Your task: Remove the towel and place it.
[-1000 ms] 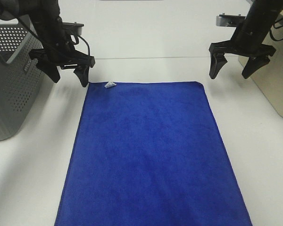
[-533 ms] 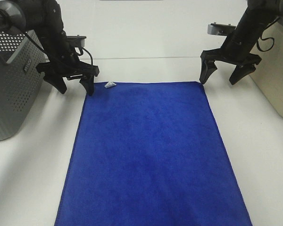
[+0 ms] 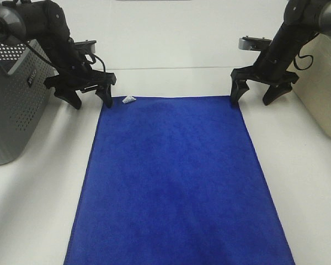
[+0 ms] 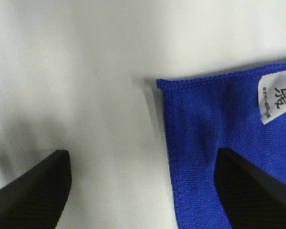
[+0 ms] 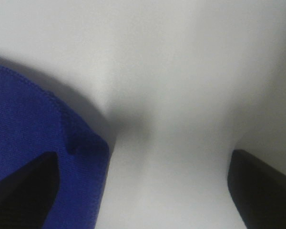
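The royal-blue towel (image 3: 176, 176) lies flat on the white table, its long side running toward the near edge, with a small white tag (image 3: 129, 100) at its far left corner. My left gripper (image 3: 91, 97) is open and low at that far left corner, straddling the towel's edge; the left wrist view shows the corner (image 4: 219, 124), with the tag (image 4: 276, 98) off to the right. My right gripper (image 3: 252, 95) is open and low at the far right corner, which shows in the right wrist view (image 5: 33, 138). Neither holds anything.
A grey perforated basket (image 3: 14, 99) stands at the left edge, close behind my left arm. A beige box (image 3: 323, 94) stands at the right edge. A white wall (image 3: 171, 33) rises behind the table.
Both grippers have come down and moved in toward the towel's far corners, staying open. The towel has not moved.
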`<state>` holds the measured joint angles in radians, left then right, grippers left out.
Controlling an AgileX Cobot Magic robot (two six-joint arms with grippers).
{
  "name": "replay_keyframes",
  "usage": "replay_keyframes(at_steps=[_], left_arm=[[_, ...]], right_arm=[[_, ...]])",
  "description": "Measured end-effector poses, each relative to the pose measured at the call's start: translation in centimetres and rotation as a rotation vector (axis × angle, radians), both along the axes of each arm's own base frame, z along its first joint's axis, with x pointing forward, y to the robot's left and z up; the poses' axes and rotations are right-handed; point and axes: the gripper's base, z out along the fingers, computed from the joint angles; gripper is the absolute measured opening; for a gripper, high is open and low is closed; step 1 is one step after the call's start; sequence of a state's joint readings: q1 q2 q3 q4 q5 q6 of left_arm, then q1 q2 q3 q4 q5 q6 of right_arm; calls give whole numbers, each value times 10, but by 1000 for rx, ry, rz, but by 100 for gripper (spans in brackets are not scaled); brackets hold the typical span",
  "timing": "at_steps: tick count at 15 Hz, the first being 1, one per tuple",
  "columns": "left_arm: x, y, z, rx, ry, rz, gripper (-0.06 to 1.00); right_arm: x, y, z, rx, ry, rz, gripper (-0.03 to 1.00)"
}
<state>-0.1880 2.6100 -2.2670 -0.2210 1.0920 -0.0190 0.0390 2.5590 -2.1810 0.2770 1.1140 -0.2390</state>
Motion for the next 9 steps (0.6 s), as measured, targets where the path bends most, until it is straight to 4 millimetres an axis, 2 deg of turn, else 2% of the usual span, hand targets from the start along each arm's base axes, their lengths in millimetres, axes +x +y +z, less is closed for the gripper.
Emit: replay_keyframes(at_steps=[9], left_arm=[[2,-4,1,-40,-25,-23,78]], right_arm=[[-1,2,1,24,15,2,93]])
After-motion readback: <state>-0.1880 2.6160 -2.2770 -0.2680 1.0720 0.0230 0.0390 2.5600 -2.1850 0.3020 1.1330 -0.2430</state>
